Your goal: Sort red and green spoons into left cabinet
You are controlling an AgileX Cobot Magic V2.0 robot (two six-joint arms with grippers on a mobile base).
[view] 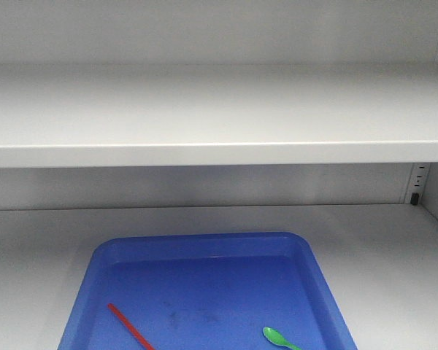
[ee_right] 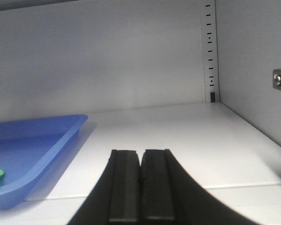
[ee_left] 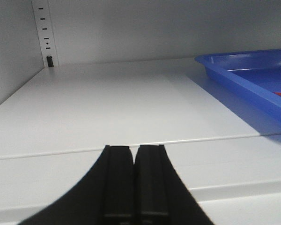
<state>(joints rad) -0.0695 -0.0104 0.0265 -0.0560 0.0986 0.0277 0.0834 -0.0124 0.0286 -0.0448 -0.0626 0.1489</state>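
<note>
Fingers pressed together on both sides: my left gripper (ee_left: pixel 133 154) and my right gripper (ee_right: pixel 140 159) are closed on nothing, each held level in front of the pale grey-white metal cabinet's lower shelf (view: pixel 394 255). Between them sits the large blue rounded-corner plastic tray (view: pixel 204 248). Inside it lie the slim bright red plastic spoon (view: pixel 131 327) toward my left and the bright green plastic spoon (view: pixel 279 337) toward my right, well apart.

Pale grey-white bench (view: pixel 394 255), a flat cabinet shelf with back wall behind. Carries a blue tray (view: pixel 102 262) with rounded corners, set flat at front centre. Holds inside the tray a red spoon (view: pixel 130 326) toward the left, a green spoon (view: pixel 277 337) toward the right, well apart.
</note>
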